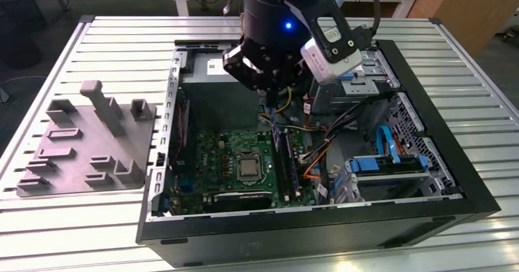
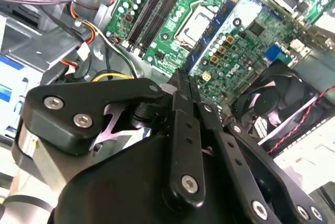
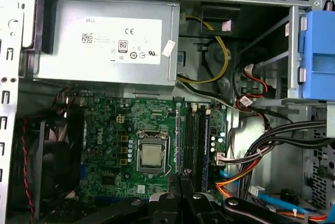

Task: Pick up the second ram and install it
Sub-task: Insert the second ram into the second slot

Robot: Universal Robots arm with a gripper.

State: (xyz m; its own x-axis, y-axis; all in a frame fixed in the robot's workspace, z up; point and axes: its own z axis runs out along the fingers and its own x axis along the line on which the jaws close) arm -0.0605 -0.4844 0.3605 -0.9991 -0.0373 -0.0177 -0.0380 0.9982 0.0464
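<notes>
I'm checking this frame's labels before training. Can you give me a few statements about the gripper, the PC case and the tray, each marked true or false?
1. The gripper hangs above the open computer case. True.
2. The grey fixture tray lies on the exterior view's right of the case. False: it lies on the exterior view's left.
3. A cooler covers the processor on the motherboard. False: its bare metal top shows in the first wrist view.
4. The gripper's fingers are pressed together. True.
</notes>
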